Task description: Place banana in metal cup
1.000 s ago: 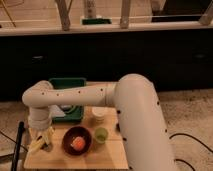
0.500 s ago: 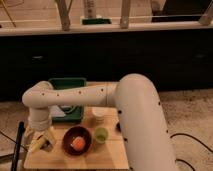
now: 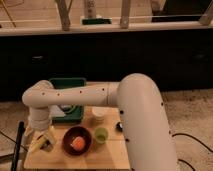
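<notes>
The white arm (image 3: 135,115) reaches left over the wooden table (image 3: 85,160), then bends straight down, and has hardly moved in the last second. Its gripper (image 3: 41,141) hangs at the table's left end, well above the banana (image 3: 36,146), which is pale yellow and slightly curved. The gripper is open and not clamped on it.

The thick off-white robot arm (image 3: 145,115) is built of smooth, rounded tubular segments, a row of small dark dots is marked along one link, and the pale two-finger gripper (image 3: 41,141) is carried at its end, low on the left.
</notes>
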You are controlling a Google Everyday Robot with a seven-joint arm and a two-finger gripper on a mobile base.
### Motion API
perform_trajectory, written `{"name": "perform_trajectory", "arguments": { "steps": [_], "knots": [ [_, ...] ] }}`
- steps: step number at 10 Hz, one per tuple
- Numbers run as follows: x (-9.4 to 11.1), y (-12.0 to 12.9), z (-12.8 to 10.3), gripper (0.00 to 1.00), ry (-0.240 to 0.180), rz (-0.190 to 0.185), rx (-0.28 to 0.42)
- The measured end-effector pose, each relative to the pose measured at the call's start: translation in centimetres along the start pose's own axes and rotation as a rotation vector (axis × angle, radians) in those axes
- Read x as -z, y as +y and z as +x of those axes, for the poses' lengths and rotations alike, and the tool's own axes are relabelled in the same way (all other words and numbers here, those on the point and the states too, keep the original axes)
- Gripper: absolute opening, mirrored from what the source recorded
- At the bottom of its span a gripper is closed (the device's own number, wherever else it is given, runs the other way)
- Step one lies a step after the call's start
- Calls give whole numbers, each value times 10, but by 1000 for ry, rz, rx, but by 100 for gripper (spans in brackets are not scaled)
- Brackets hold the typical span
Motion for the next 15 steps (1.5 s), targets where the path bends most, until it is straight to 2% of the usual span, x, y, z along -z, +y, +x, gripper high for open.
{"name": "perform_trajectory", "arguments": {
  "steps": [5, 15],
  "knots": [
    [6, -1, 1, 80, 4, 23, 17],
    [9, 0, 4, 80, 2, 27, 25]
  ]
}}
